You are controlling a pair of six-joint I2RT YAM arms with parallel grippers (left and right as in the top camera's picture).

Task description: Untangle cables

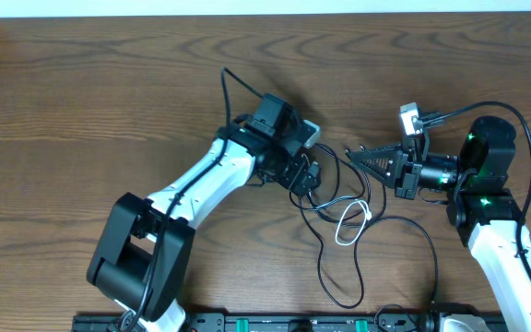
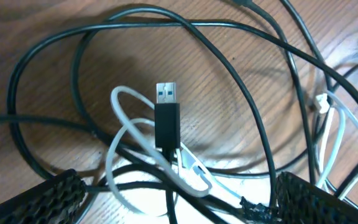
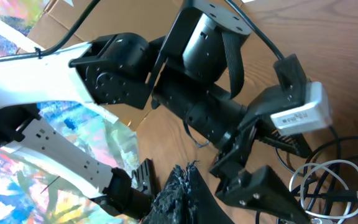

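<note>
Left jaws: spread wide, empty, angled down over cables (image 2: 166,121) | right jaws: shut, level, pointing at left arm (image 1: 206,175)

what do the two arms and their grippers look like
The left arm and right arm have white shells, black joints and black cables looped outside. Green lights glow on the right arm. The left gripper has black fingers with a rough meshed face.
</note>
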